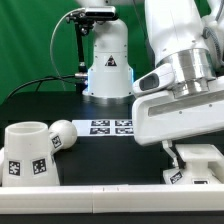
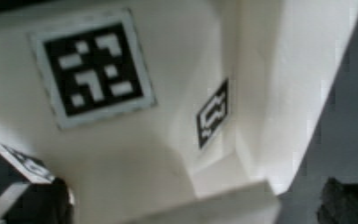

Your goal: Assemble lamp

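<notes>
The lamp base (image 1: 197, 168), a blocky white part with tags, sits on the black table at the exterior view's right. My gripper (image 1: 192, 150) is low over it. In the wrist view the base (image 2: 140, 120) fills the frame very close up, with tags on three of its faces. My gripper (image 2: 190, 205) straddles it with dark fingertips (image 2: 30, 200) far apart; one side shows a gap, so the jaws stand open. The cone shade (image 1: 28, 152) stands at the exterior view's left, and the round-headed bulb (image 1: 62, 133) lies beside it.
The marker board (image 1: 112, 126) lies flat in the middle of the table. A white rail (image 1: 100, 188) runs along the near edge. The robot's pedestal (image 1: 107, 65) stands at the back before a green backdrop, with a cable to its left.
</notes>
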Robot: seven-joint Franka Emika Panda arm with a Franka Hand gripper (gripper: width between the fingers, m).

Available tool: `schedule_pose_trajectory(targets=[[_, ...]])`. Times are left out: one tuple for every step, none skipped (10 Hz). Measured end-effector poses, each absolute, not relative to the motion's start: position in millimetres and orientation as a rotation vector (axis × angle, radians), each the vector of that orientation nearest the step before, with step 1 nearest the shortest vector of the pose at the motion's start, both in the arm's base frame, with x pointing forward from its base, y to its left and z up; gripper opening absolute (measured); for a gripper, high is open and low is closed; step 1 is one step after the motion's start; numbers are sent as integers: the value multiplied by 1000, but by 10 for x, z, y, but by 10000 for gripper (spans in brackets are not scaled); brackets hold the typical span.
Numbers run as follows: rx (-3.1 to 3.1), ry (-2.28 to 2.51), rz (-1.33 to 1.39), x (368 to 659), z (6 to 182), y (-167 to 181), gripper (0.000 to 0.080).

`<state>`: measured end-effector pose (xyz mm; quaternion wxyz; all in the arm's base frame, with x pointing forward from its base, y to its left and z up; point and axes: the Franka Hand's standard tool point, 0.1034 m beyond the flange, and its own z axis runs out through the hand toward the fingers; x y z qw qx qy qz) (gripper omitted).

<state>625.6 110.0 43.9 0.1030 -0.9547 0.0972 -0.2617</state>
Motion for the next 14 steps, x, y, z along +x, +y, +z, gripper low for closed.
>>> schedule_pose_trajectory(targets=[[-2821,282,-773,6253,431,1075,698],[-2825,288,-768,6238,413,1034,698],[-2828,292,-764,6220,397,1009,698],[-2834,295,-758,6193,368,976,698],[-2837,298,-754,6178,351,955,698],[-2836,300,-754,6183,360,945,698],[-2833,297,-762,6208,426,944,698],[-2830,297,-775,6231,485,931,698],[-2828,298,-783,6248,520,923,698],[-2825,297,-795,6268,572,918,698],[-2824,297,-802,6277,607,903,698],[-2826,300,-806,6272,635,862,698],[-2827,303,-816,6276,723,809,698],[-2834,298,-794,6265,816,758,698]])
